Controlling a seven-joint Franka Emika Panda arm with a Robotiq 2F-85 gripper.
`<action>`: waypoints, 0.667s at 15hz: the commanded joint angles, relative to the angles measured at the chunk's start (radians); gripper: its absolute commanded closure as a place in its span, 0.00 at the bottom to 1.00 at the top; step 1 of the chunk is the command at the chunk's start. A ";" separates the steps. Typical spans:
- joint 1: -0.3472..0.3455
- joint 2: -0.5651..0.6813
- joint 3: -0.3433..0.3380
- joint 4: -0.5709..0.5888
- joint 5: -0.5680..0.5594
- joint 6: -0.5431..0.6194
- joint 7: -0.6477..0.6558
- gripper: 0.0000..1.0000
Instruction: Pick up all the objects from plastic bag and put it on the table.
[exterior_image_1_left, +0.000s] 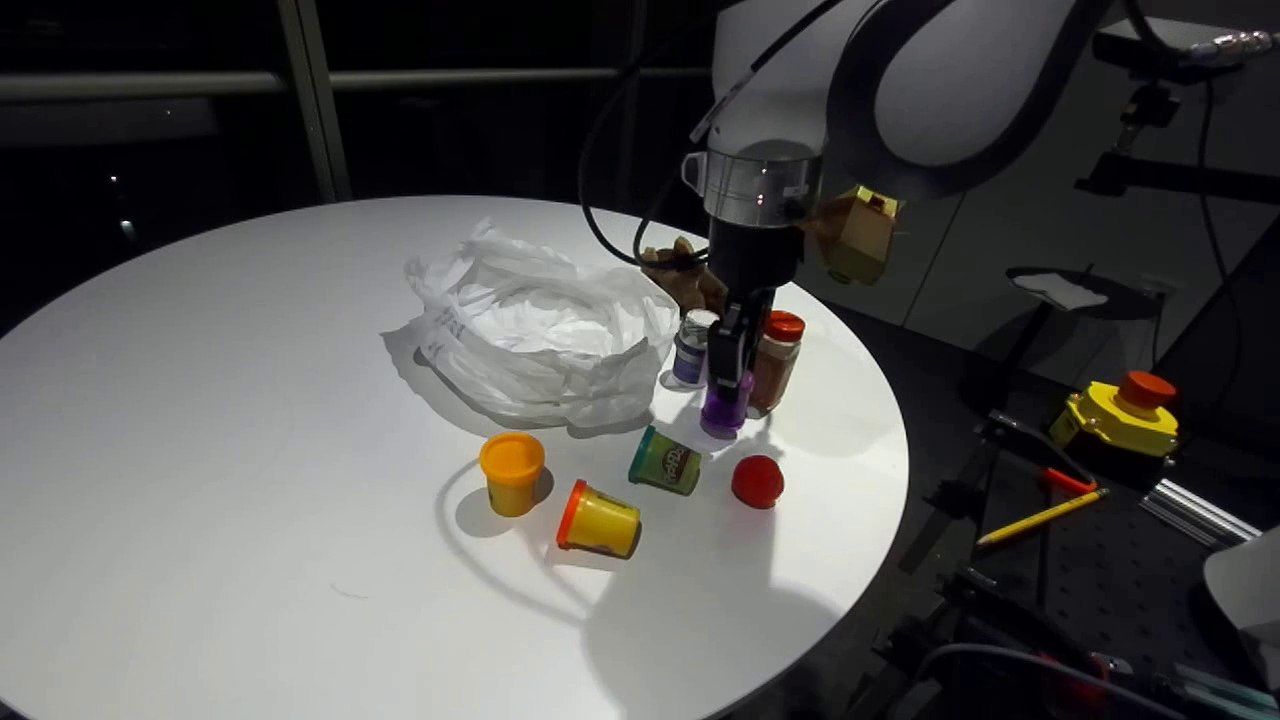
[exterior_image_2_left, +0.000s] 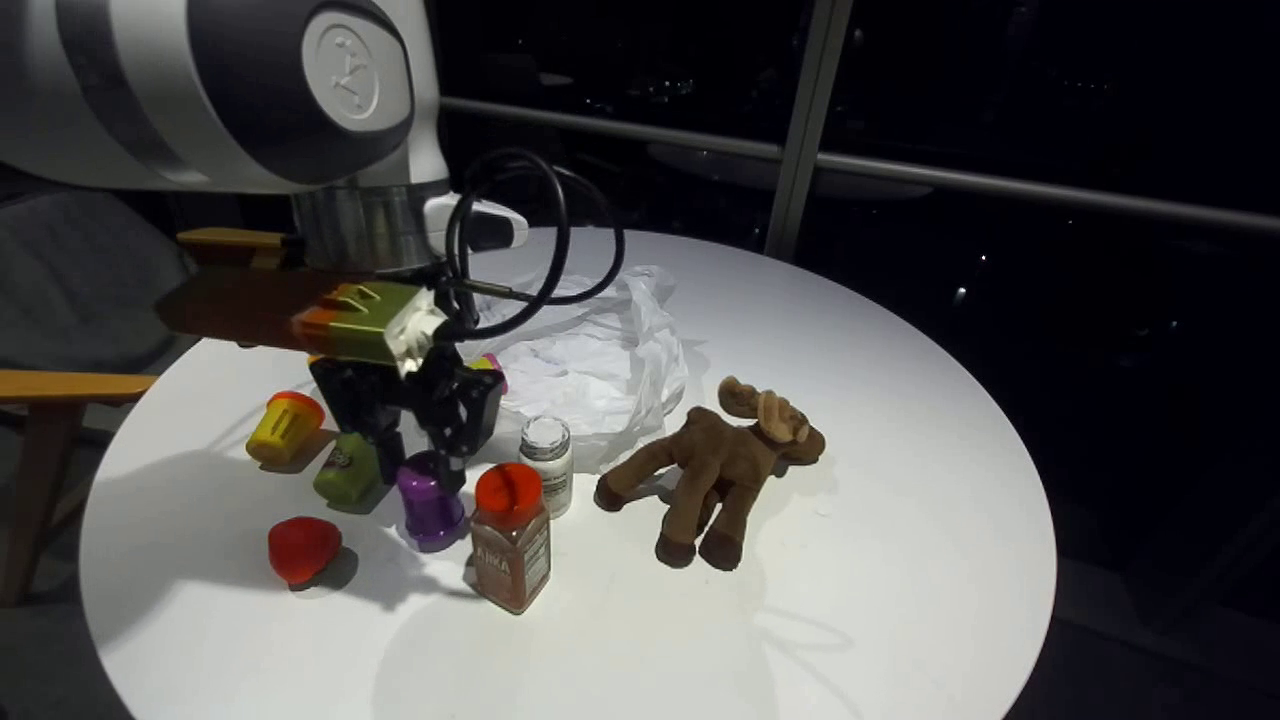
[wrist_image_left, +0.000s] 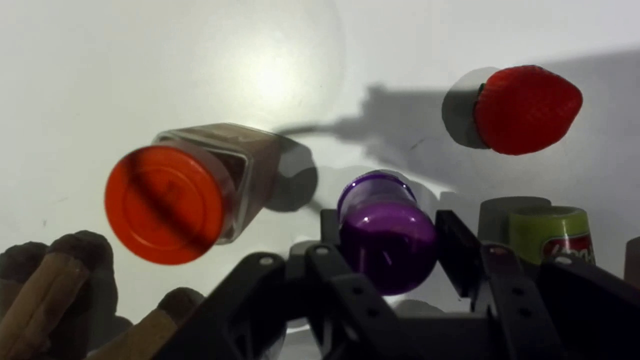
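You've got a crumpled plastic bag (exterior_image_1_left: 545, 360) gaping on that round white table (exterior_image_1_left: 250, 480), moose plush (exterior_image_2_left: 720, 455) flopped nearby. Spice jar (exterior_image_2_left: 512, 555), purple tub (wrist_image_left: 387, 235) and orange tub (exterior_image_1_left: 513, 475) are upright; yellow tub (exterior_image_1_left: 608, 522), green Play-Doh tub (exterior_image_1_left: 667, 462), strawberry (wrist_image_left: 527, 110) on their sides.

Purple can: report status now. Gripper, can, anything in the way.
Gripper shut on purple can. Base looks to be on table. Red-capped bottle close beside, not touching; might get bumped.
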 joint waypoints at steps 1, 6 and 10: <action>0.009 0.040 -0.017 0.027 -0.001 0.012 0.012 0.74; 0.003 0.026 -0.004 0.032 0.024 -0.017 -0.015 0.19; 0.007 -0.072 0.010 0.059 0.030 -0.155 -0.027 0.00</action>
